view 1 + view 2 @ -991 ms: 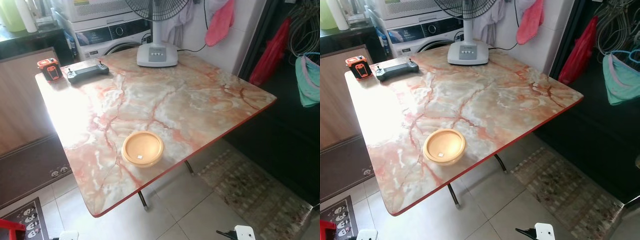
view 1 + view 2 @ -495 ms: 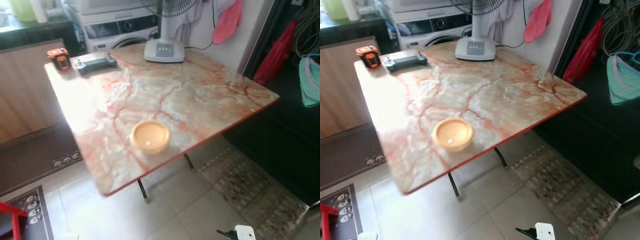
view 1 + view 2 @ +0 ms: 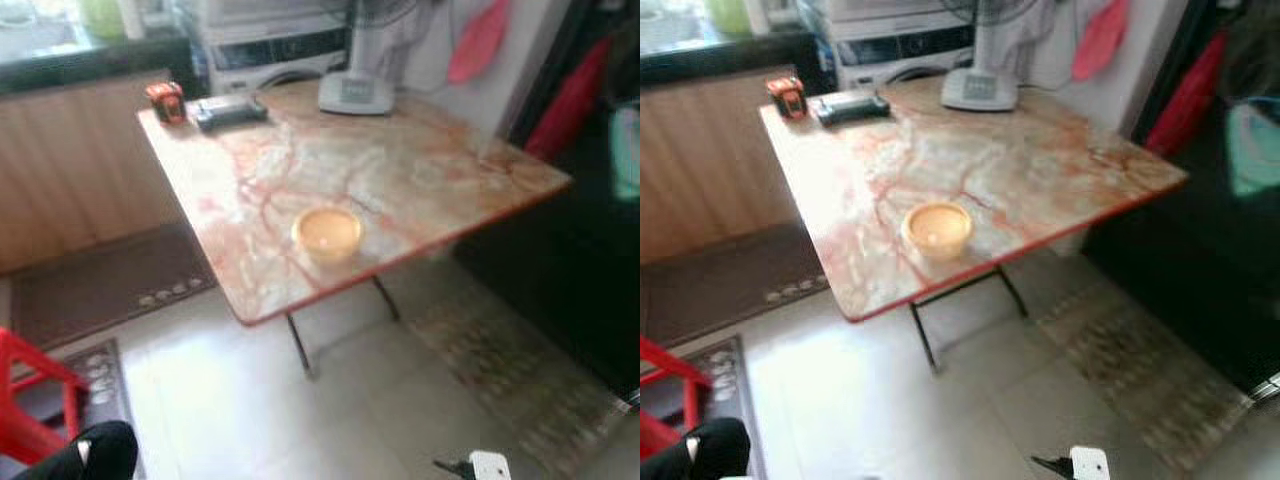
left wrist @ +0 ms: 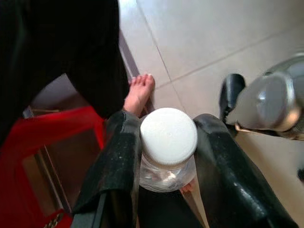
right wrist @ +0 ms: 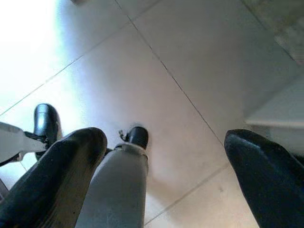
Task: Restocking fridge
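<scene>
The left gripper (image 4: 167, 156) is clamped round a clear jar with a white ribbed screw lid (image 4: 168, 137), well above the tiled floor (image 4: 204, 38); the contents are hard to make out. The right gripper (image 5: 168, 164) hangs spread wide, holding nothing.

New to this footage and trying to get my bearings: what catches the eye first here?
A big marble-patterned table dominates the room, with a lone orange bowl near its front edge and a fan base at the back. In the left wrist view, the left gripper clamps a white-capped jar above tiled floor, close to a person's bare foot.
</scene>
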Controlling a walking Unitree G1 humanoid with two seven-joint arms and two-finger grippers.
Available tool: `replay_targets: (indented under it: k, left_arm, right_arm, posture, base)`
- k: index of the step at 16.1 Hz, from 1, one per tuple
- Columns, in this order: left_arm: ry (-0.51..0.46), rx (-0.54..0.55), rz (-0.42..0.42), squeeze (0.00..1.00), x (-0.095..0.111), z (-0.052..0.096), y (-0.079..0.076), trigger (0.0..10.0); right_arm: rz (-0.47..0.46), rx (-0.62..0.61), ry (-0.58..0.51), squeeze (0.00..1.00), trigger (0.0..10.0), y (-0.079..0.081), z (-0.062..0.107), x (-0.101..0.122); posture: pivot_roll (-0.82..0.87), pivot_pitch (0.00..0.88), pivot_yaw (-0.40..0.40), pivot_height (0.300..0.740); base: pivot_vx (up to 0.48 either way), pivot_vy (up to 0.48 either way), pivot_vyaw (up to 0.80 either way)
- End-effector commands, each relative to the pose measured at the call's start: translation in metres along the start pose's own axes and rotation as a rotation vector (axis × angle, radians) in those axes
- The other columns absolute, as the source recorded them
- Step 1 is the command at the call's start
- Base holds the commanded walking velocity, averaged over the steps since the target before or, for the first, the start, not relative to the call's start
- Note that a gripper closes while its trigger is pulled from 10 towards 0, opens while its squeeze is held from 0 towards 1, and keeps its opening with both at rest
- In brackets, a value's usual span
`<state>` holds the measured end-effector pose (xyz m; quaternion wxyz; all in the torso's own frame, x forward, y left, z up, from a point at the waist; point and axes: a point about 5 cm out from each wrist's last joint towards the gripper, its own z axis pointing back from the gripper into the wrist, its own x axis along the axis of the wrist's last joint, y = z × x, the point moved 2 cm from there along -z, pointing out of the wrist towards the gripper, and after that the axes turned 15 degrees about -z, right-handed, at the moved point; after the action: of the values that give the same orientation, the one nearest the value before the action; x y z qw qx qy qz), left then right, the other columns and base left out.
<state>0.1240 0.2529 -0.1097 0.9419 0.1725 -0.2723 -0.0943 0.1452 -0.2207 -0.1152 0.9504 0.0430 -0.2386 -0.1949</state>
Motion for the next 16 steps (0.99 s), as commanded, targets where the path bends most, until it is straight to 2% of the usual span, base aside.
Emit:
replay_targets:
  k: [1,10,12,16]
  left_arm:
    - [-0.008,0.007,0.009,0.0,0.004,-0.001,0.002,10.0]
    - [-0.011,-0.006,-0.02,0.0,0.009,-0.004,0.006,10.0]
    - [-0.009,-0.004,-0.027,0.0,0.011,-0.004,0.007,10.0]
    - [-0.004,-0.049,-0.062,0.0,0.014,-0.005,-0.006,10.0]
  right_arm:
    - [-0.016,-0.009,0.0,0.0,10.0,-0.003,0.001,-0.001]
    - [-0.084,-0.048,-0.012,0.0,10.0,-0.006,0.001,-0.002]
    - [-0.072,-0.054,-0.004,0.0,10.0,-0.006,0.001,-0.002]
    - [-0.08,-0.056,-0.003,0.0,10.0,-0.005,0.0,-0.003]
  posture:
    - [0.15,0.0,-0.047,0.74]
    - [0.14,0.0,-0.042,0.74]
    - [0.13,0.0,-0.033,0.74]
    - [0.12,0.0,-0.025,0.74]
  base:
    - [-0.326,0.0,0.0]
    - [-0.031,0.0,0.0]
    - [0.0,0.0,-0.8]
    - [0.0,0.0,-0.8]
